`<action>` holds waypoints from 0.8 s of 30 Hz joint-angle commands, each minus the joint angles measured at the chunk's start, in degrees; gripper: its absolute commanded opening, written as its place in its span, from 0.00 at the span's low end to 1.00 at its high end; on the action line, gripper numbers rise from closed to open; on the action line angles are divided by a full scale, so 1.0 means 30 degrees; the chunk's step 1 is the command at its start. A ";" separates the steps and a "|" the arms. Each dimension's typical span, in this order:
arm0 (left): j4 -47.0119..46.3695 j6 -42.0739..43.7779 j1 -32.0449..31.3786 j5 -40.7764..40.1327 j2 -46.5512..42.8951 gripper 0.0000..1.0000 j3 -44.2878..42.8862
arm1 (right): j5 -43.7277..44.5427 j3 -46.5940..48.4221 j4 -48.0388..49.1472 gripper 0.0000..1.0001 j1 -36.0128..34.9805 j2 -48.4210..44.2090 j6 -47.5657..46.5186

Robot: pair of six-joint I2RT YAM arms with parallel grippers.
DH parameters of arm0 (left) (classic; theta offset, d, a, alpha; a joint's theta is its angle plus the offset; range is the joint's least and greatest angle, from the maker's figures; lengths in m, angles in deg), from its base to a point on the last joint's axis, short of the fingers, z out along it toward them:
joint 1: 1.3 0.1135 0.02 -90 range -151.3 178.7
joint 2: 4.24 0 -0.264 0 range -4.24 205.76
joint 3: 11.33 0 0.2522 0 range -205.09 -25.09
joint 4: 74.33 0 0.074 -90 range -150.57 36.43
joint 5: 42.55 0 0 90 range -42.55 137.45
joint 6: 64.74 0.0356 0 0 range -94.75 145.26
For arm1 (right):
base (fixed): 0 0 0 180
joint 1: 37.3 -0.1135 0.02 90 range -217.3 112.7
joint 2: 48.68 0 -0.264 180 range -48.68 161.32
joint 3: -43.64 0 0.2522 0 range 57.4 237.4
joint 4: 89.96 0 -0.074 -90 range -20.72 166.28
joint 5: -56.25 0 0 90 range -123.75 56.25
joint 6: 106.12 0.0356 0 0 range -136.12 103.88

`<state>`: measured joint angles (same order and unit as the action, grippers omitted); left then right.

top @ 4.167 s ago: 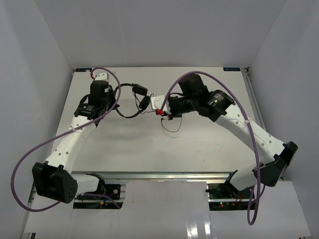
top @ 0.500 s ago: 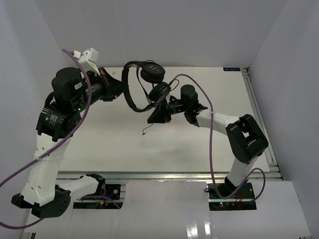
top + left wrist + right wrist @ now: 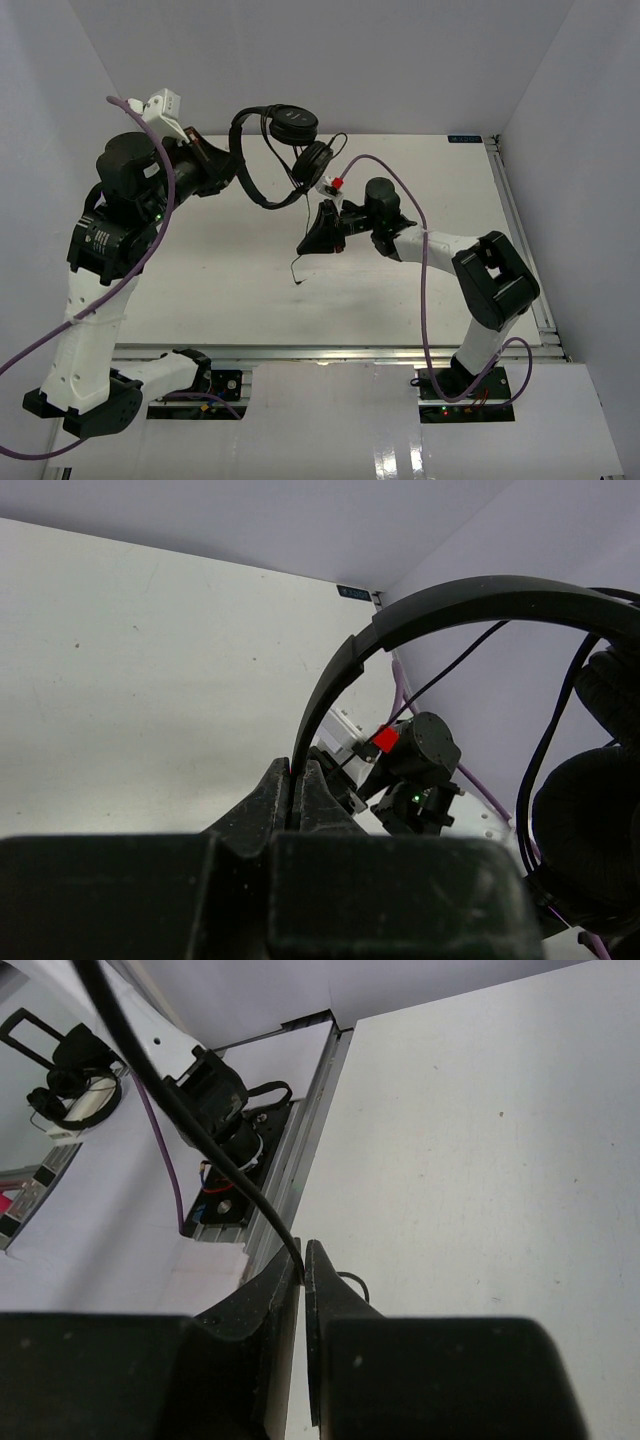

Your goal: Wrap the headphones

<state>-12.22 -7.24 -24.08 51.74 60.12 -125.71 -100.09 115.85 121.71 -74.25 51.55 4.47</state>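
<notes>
The black headphones (image 3: 292, 125) hang in the air above the far part of the table. My left gripper (image 3: 232, 167) is shut on the thin headband (image 3: 400, 620), which rises from its tips (image 3: 298, 772). Both padded earcups (image 3: 585, 830) dangle at the right of the left wrist view. My right gripper (image 3: 306, 245) is shut on the thin black cord (image 3: 215, 1155), pinched at its tips (image 3: 302, 1260). The cord runs down from the earcups to that gripper. Its free end (image 3: 297, 272) hangs just above the table.
The white table (image 3: 440, 190) has white walls on three sides. A metal rail (image 3: 330, 352) runs along the near edge, with both arm bases (image 3: 205, 380) in front of it. Purple arm cables (image 3: 420, 280) loop beside each arm.
</notes>
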 commanded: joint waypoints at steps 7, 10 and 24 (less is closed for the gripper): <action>-0.1414 -0.0126 -0.0077 -0.5885 0.0346 0.00 0.0692 | 0.2427 0.0319 -1.3608 0.08 -0.0459 -0.4623 -1.1284; -0.1797 0.0392 0.0020 -0.6711 0.0951 0.00 0.1023 | 0.4459 0.0708 -1.8897 0.08 -0.1131 -0.6231 -1.5743; -0.3487 0.1637 0.2380 -0.6192 0.4064 0.00 0.3383 | 1.7007 0.6671 -3.1077 0.08 -0.6032 -0.8560 -2.8524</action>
<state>-17.63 -3.50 -17.67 32.97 72.52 -116.88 -63.21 127.70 40.76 -89.39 27.48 -66.57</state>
